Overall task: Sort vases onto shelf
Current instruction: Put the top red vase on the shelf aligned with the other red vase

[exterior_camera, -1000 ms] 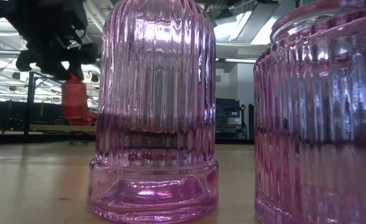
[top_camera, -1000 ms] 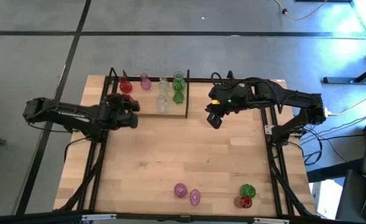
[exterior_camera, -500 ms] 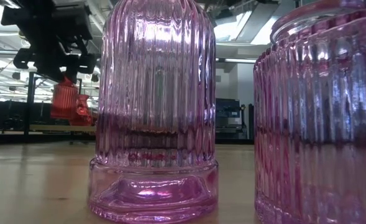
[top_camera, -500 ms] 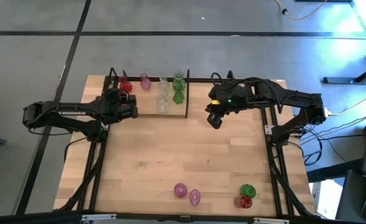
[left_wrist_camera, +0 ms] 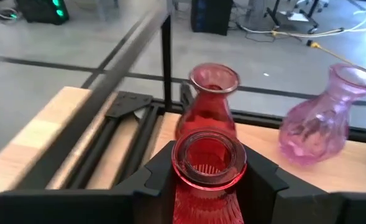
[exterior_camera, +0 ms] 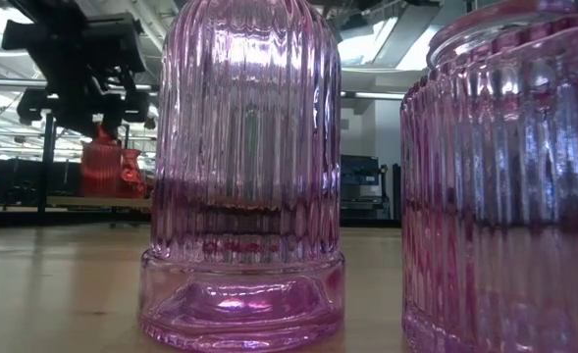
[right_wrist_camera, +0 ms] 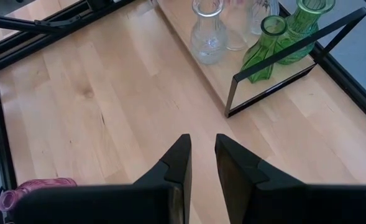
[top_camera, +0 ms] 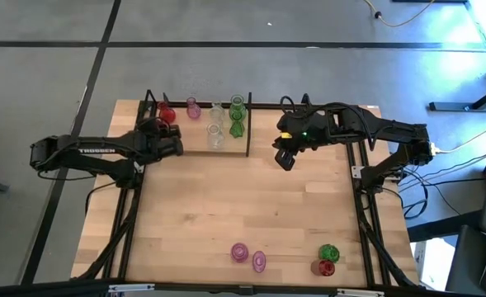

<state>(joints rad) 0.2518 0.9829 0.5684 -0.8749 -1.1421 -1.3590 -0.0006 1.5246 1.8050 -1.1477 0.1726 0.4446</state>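
At the ten o'clock part of the pale wooden tabletop, the left end effector holds a ribbed red translucent glass bud vase upright by its neck, fingers pressed to either side just under the rim. It hangs at the left end of the low light-wood shelf with thin black metal rods, right beside a smooth red glass vase already standing there; the grouping by colour suggests the held one is meant to join it. Further along the shelf toward twelve o'clock stand a pink bulbous glass vase, clear glass vases and two green glass vases, like beside like.

The right end effector waits near one o'clock off the shelf's right end, fingers narrow with nothing between them.

Along the six o'clock edge, two pink ribbed glass vases and a green and red pair remain to be sorted.
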